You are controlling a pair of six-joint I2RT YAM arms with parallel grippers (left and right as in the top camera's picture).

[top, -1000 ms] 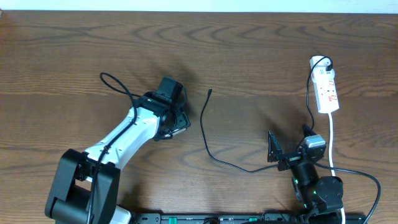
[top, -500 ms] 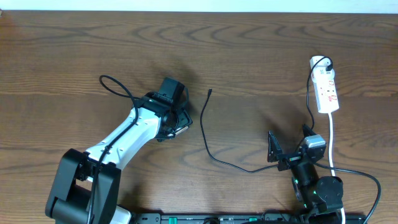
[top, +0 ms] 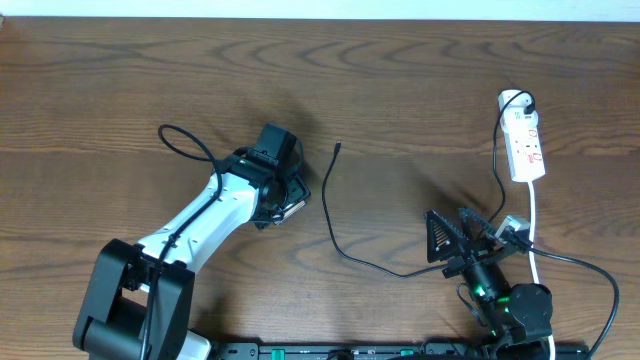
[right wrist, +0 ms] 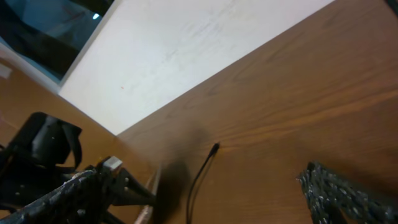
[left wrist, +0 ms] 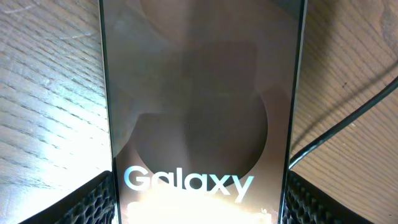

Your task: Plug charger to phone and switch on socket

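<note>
Phone [left wrist: 199,106] pinched by its long edges between the left gripper [left wrist: 199,202] fingers; right gripper [right wrist: 211,193], spread wide and empty, has just tilted toward the charger tip [right wrist: 214,148] lying well ahead, probably beginning the pickup.

Dark wooden worktop [top: 120,80]. A thin black charger [top: 327,200] snakes across its middle. The white socket [top: 526,148] lies far right, its white cord [top: 533,220] running toward the near edge.
</note>
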